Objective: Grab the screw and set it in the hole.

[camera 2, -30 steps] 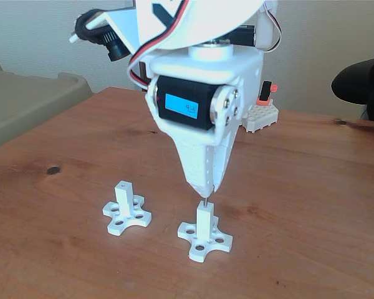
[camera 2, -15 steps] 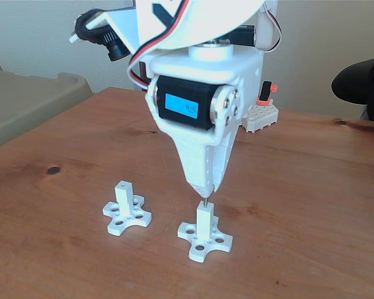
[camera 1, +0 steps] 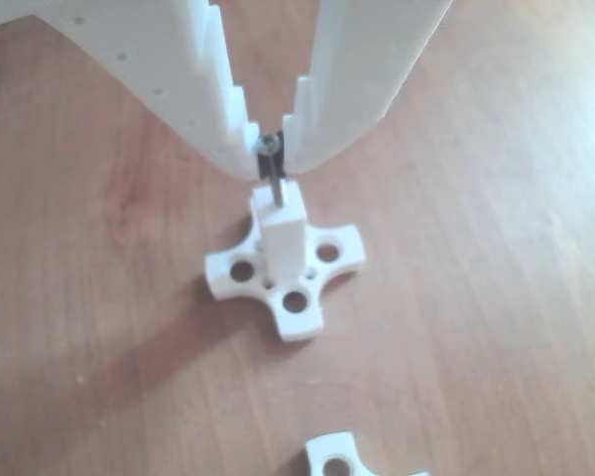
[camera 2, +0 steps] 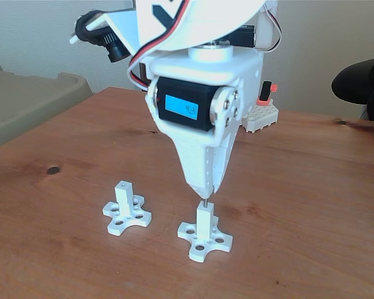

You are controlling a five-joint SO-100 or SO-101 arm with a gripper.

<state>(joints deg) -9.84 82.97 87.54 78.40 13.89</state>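
Note:
My white gripper points straight down, shut on the screw near its head. The thin silver screw hangs upright, and its lower end meets the tip of a white square post on a cross-shaped base. The hole at that tip is covered by the screw, so how deep the screw sits cannot be told. A second white post on its own base stands to the left in the fixed view, its tip bore bare.
The wooden table spreads out around both posts. At the back right sit a white studded block with an orange part. A beige bin lies off the table's left. A piece of the second base peeks in at the bottom of the other view.

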